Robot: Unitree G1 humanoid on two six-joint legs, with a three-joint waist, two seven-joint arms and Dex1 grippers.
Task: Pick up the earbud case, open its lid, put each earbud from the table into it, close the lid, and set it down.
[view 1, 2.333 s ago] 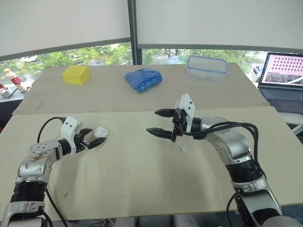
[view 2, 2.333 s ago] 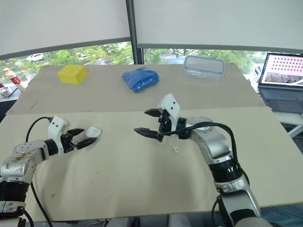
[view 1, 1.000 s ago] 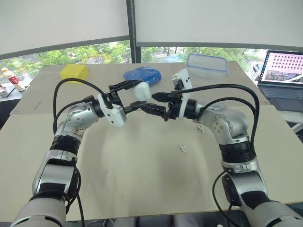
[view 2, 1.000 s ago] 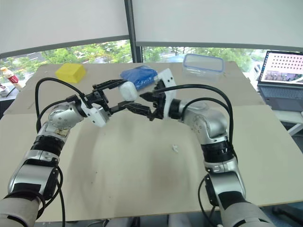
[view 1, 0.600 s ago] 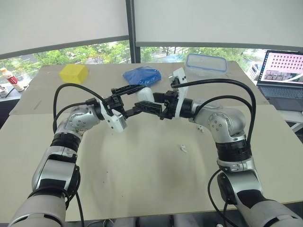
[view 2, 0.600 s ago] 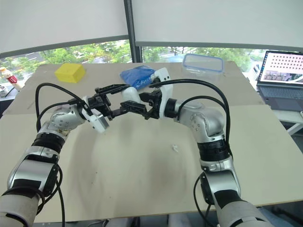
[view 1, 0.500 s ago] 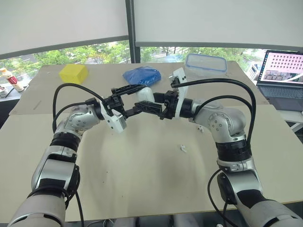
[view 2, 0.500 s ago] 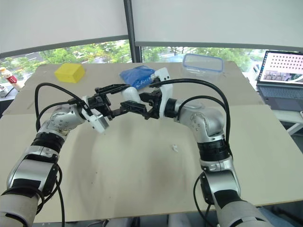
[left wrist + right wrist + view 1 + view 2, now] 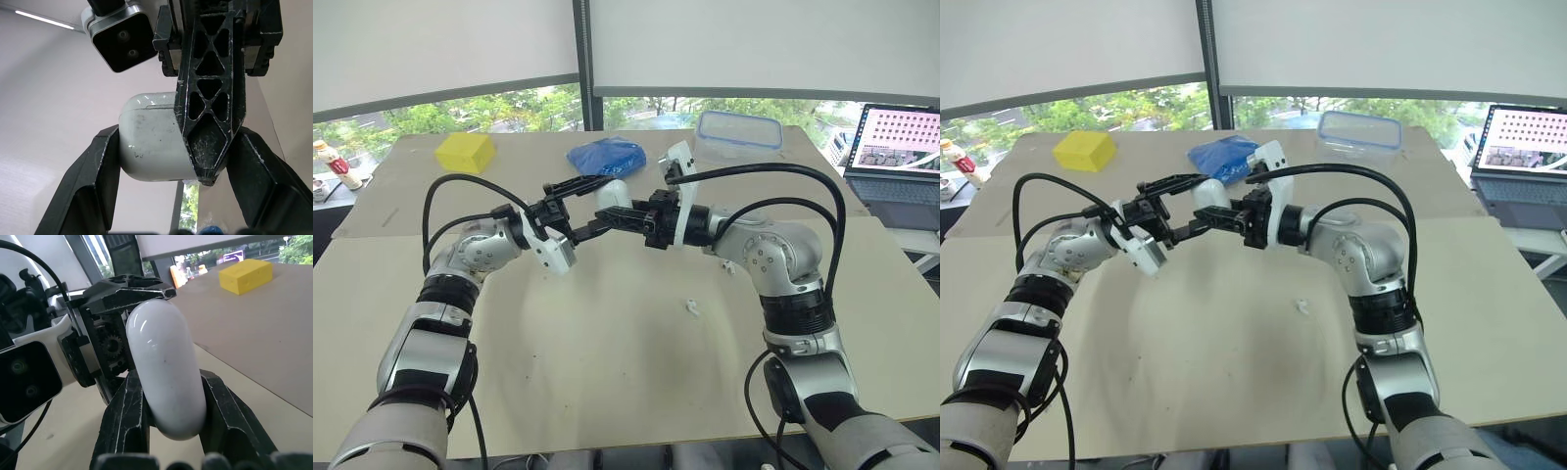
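Tabletop (image 9: 607, 392): pale board under both arms; a second board adjoins it on the far side, by the window
Laptop (image 9: 901, 157): open at the far right, off the boards; screen lit
Plastic container (image 9: 740, 132): clear box with a blue-rimmed lid; on the far board, right of centre
Blue cloth (image 9: 607, 155): crumpled heap on the far board, left of the container
Yellow block (image 9: 468, 152): on the far board, well to the left of the cloth
Left gripper (image 9: 176, 137): raised above the near board, pointing toward the right arm; jaws about half open, one finger on each side of the earbud case; one finger presses its side, the other contact is hidden behind a finger of the right gripper
Right gripper (image 9: 171, 377): raised opposite the left one, tip to tip with it; jaws narrow, both fingers clamped on the case
Earbud case (image 9: 612, 194): white, rounded; held in the air between the two grippers, clear of the board; lid seam shows as a thin line, lid down
Earbud (image 9: 692, 308): small white piece lying on the near board, below the right forearm, well apart from the case
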